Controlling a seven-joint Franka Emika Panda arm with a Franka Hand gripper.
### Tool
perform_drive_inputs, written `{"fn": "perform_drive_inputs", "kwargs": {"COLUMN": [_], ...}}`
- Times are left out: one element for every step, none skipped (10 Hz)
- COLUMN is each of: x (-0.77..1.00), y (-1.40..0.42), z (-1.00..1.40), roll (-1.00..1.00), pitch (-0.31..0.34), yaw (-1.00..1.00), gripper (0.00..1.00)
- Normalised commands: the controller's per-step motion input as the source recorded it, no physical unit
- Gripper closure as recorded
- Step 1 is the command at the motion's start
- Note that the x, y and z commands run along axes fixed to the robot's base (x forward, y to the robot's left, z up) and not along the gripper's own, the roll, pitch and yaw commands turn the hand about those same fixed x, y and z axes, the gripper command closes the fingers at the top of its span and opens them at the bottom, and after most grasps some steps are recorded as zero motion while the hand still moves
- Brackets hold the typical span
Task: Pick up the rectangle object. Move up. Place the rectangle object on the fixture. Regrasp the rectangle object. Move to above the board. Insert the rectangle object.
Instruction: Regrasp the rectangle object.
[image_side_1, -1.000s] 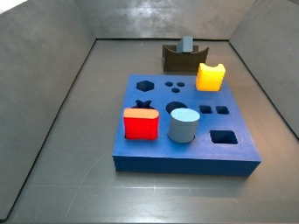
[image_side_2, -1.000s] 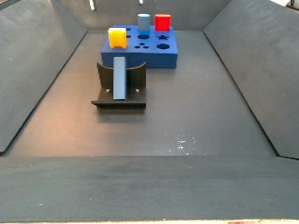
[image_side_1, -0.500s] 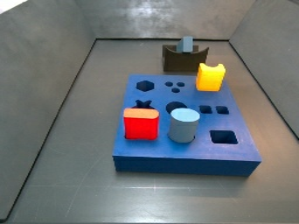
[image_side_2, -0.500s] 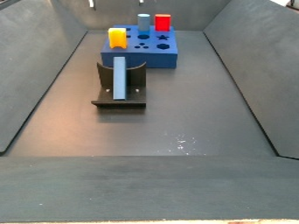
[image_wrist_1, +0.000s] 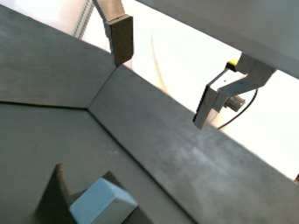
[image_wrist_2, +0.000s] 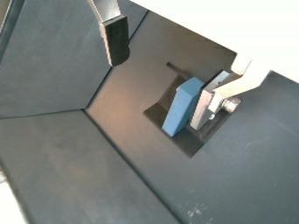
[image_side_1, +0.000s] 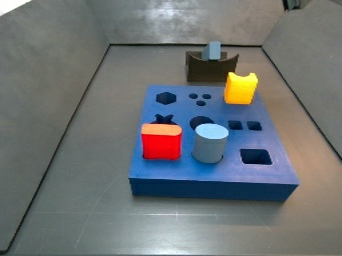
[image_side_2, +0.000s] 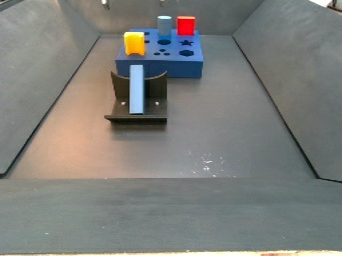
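Dark grey matte flooring with sloping grey walls fills a wrist view, where the gripper (image_wrist_1: 167, 77) hangs high with its silver fingers (image_wrist_1: 118, 35) spread wide and nothing between them; the rectangle object (image_wrist_1: 101, 202) shows as a light blue-grey end at the frame's edge, beside a dark part of the fixture (image_wrist_1: 52, 192).

In a wrist view the gripper (image_wrist_2: 163, 73) is again open and empty, well above the fixture (image_wrist_2: 184, 140), in which the rectangle object (image_wrist_2: 181, 107) rests.

In a side view the royal-blue board (image_side_1: 214, 150) lies mid-floor carrying a red cube (image_side_1: 162, 141), a pale cylinder (image_side_1: 210, 141) and a yellow notched block (image_side_1: 239, 88); behind it the fixture (image_side_1: 202, 68) holds the rectangle object (image_side_1: 213, 50) at a slant. No gripper is clearly in view.

In a side view the rectangle object (image_side_2: 136, 90) leans in the fixture (image_side_2: 138, 103), just before the board (image_side_2: 181, 64).
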Motion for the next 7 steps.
{"fn": "perform_drive_inputs", "kwargs": {"x": [0.09,0.09,0.09,0.08,0.03,0.04,0.05], "y": [-0.04,-0.04,-0.04,-0.04,0.07,0.07,0.06], "z": [-0.02,-0.02,-0.02,-0.01,-1.0,-1.0,-1.0], "roll": [0.88,0.62,0.46,0.35,0.32,0.3,0.26], "pitch": [0.211,0.209,0.187,0.155,0.129,0.099,0.055], "yaw": [0.11,0.13,0.16,0.18,0.11,0.11,0.13], "gripper": [0.0,0.0,0.0,0.0,0.0,0.0,0.0]}}
